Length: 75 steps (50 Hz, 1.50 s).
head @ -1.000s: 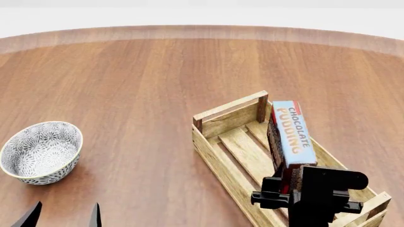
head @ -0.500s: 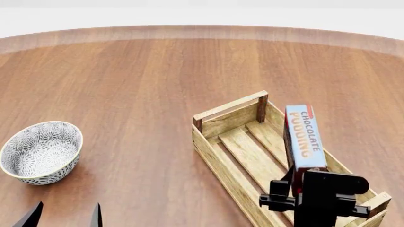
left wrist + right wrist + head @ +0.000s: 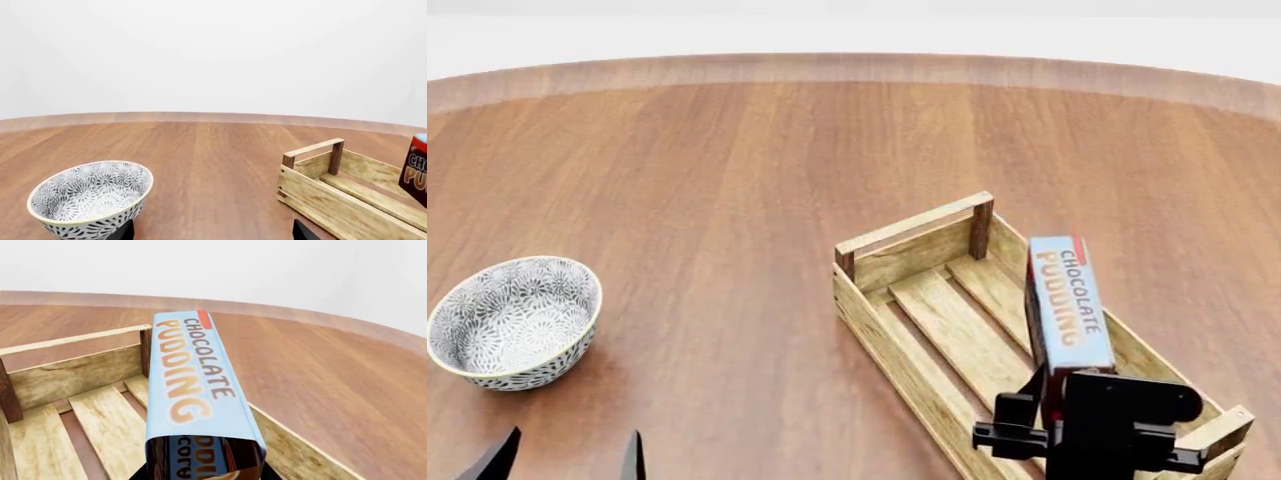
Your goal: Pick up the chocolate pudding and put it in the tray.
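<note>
The right hand [image 3: 1052,400] grips the chocolate pudding [image 3: 1069,303], seemingly by its near end, above the tray [image 3: 897,335].

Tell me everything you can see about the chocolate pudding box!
The chocolate pudding is a long, thin cardboard-looking box. Its top face is light blue with orange and brown lettering and a red patch at the far end; its sides are dark brown. The right gripper clamps its near end, holding it lengthwise over the right side of the wooden tray. Whether it touches the tray's slats cannot be told.
</note>
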### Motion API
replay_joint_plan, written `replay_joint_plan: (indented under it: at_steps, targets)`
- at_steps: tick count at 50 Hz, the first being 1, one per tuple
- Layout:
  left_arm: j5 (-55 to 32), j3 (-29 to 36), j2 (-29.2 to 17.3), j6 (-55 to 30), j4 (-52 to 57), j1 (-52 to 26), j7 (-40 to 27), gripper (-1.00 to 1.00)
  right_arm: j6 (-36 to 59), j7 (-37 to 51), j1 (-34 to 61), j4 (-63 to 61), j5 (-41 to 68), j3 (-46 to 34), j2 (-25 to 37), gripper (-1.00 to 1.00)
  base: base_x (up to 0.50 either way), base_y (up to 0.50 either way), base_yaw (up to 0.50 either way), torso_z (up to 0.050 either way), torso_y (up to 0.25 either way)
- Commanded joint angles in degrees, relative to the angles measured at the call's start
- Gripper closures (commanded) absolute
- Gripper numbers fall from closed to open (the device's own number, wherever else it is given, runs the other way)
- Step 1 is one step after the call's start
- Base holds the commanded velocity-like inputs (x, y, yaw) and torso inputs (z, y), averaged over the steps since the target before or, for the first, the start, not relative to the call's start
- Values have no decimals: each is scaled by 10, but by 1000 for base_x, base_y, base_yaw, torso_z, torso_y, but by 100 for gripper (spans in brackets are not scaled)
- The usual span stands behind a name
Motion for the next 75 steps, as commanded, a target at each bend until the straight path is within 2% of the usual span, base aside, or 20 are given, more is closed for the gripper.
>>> replay_joint_plan:
  at_steps: [1,18,19,41,58,59,62,64,68,75]
  targets:
    - [-1,3,-2,-1,0,-1,-2,-100,4,2,-1,0,-44,31,-5,100,0,0,0,0,0]
    - [-2,6,-2,1,-6,-4,-4,-100,16,-3,2,0,-66,59,-6,100,0,0,0,0,1]
    - [-2,6,-3,0,-5,-5,-4,-100,14,3,2,0,-68,60,-6,-100,0,0,0,0,0]
    - [-6,9,-6,2,-1,-3,-8,-100,6,-4,1,0,-76,72,-8,-100,0,0,0,0,0]
    - [-4,13,-13,2,23,7,-15,-100,-38,-28,-7,-8,-67,85,-9,-100,0,0,0,0,0]
    - [-5,13,-15,-1,29,9,-17,-100,-28,-28,-16,-31,-68,84,-9,-100,0,0,0,0,0]
    - [-4,14,-18,-3,42,14,-19,-100,85,-30,-100,-255,-59,86,-11,-100,0,0,0,0,0]
    - [-4,13,-20,-2,46,15,-20,-100,124,-32,-132,-339,-55,85,-11,-100,0,0,0,0,0]
    - [-1,12,-23,-2,61,21,-25,-100,160,-40,-177,-448,-41,84,-14,-100,0,0,0,0,0]
    - [3,13,-30,-2,90,34,-34,-100,182,-48,-239,-569,-26,76,-16,-100,0,0,0,0,0]
